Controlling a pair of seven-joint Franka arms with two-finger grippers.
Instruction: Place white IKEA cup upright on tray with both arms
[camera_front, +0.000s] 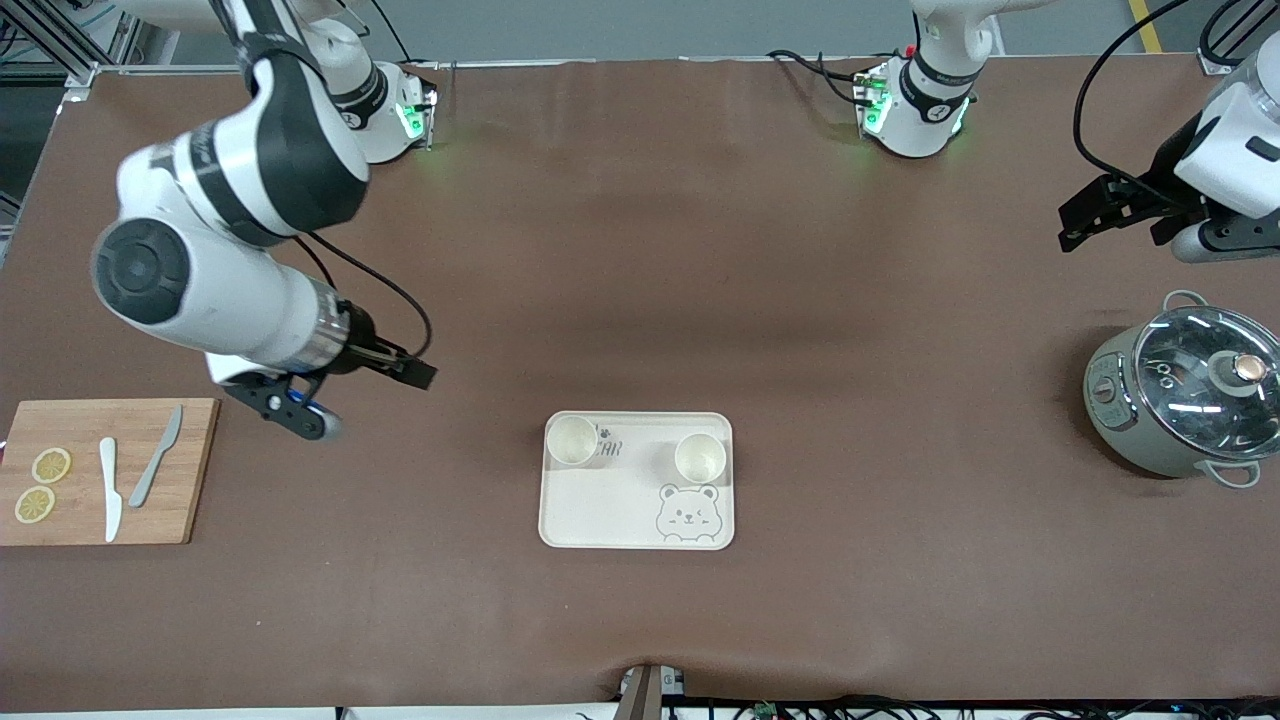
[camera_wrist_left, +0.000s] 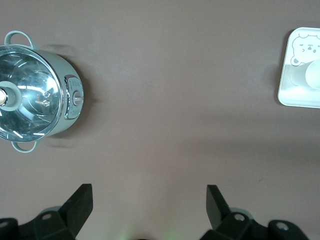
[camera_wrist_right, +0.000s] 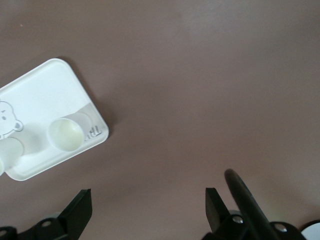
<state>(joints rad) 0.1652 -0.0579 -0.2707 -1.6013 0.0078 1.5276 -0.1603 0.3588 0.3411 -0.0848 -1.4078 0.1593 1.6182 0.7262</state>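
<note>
The cream-white tray (camera_front: 610, 510) with its bear drawing lies mid-table. Two white cups stand upright on it, one (camera_front: 572, 440) toward the right arm's end and one (camera_front: 700, 457) toward the left arm's end. My right gripper (camera_front: 415, 375) hangs open and empty above bare table between the cutting board and the tray. Its wrist view shows the gripper (camera_wrist_right: 147, 200), the tray (camera_wrist_right: 45, 90) and both cups (camera_wrist_right: 65, 134) (camera_wrist_right: 7, 152). My left gripper (camera_front: 1080, 225) is open and empty above the table near the pot. In the left wrist view, this gripper (camera_wrist_left: 149, 200) faces bare table, with the tray (camera_wrist_left: 295, 95) at the frame's edge.
A wooden cutting board (camera_front: 195, 500) with two lemon slices and two knives lies at the right arm's end. A grey-green pot with a glass lid (camera_front: 1185, 395) (camera_wrist_left: 35, 92) stands at the left arm's end. Brown table surface surrounds the tray.
</note>
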